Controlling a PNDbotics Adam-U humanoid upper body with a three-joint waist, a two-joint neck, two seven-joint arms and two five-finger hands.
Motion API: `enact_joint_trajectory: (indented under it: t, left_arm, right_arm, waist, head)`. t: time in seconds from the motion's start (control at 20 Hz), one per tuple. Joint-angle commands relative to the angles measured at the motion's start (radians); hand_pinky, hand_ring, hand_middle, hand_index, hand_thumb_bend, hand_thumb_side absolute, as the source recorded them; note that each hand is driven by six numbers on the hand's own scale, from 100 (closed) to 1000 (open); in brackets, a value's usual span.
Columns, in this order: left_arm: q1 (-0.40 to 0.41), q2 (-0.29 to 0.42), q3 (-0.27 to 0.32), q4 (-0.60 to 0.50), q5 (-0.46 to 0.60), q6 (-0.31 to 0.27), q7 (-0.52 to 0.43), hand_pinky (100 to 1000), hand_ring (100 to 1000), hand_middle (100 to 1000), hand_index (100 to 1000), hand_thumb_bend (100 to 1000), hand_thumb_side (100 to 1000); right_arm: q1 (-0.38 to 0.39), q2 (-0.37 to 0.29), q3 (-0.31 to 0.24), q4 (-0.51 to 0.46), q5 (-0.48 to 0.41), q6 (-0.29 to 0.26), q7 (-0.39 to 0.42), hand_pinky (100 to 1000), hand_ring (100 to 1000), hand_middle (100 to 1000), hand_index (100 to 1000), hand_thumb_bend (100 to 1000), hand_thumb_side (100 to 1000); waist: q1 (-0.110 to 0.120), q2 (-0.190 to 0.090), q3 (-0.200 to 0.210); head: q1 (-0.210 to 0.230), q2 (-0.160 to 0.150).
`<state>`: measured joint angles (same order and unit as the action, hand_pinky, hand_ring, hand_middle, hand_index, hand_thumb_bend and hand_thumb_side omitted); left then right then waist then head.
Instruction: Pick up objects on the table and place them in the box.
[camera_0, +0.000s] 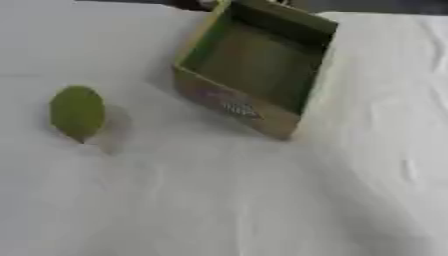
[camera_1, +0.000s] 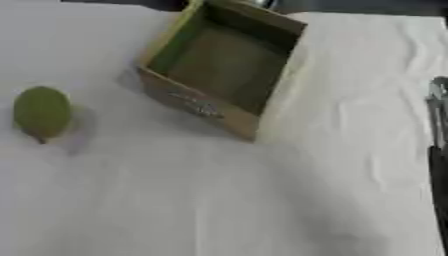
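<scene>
The green round object (camera_0: 77, 112) lies on the white tabletop (camera_0: 219, 200), well apart from the open box (camera_0: 254, 65). It looks light, smooth, perhaps slippery; better to grasp around its middle. Only a dark part, probably the right arm (camera_1: 437, 150), shows at the edge; the state of the hand I cannot tell.

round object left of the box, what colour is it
Green round object, clearest in the left eye view.

Box (camera_0: 254, 65) at table (camera_0: 219, 200) rear; round fruit (camera_0: 77, 112) left, apart
</scene>
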<state>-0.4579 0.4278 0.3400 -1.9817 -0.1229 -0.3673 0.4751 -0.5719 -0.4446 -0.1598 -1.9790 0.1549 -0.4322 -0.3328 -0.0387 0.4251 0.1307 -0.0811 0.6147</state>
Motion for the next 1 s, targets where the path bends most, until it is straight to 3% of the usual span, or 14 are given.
enact_joint_trajectory:
  t: [0.05,0.7,0.85,1.0]
  left_arm:
    - [-0.006,0.020,0.000,-0.018,-0.007,0.004,-0.004,624,614,591,747,100,599]
    - [0.002,0.024,0.007,-0.018,-0.026,0.025,-0.018,625,630,619,782,100,589]
    - [0.040,0.063,0.014,-0.018,-0.071,0.070,-0.046,638,662,655,806,100,574]
    - [0.112,0.139,0.007,-0.018,-0.157,0.099,-0.090,659,692,684,820,100,477]
  right_arm:
    - [-0.012,-0.023,-0.007,-0.021,-0.004,-0.002,0.002,824,764,553,727,100,473]
    - [-0.010,-0.025,-0.007,-0.021,-0.005,-0.001,0.005,825,764,549,727,100,486]
    - [-0.005,-0.032,-0.007,-0.021,-0.003,0.000,0.005,826,765,549,727,100,491]
    - [-0.002,-0.040,-0.006,-0.021,-0.001,0.001,0.006,826,766,549,727,100,493]
  waist:
    - [0.004,-0.024,0.001]
    - [0.005,-0.020,-0.006]
    - [0.010,-0.019,-0.006]
    - [0.018,-0.017,-0.005]
  head:
    - [-0.001,-0.005]
    - [-0.013,-0.008]
    - [-0.019,0.000]
    - [-0.022,0.007]
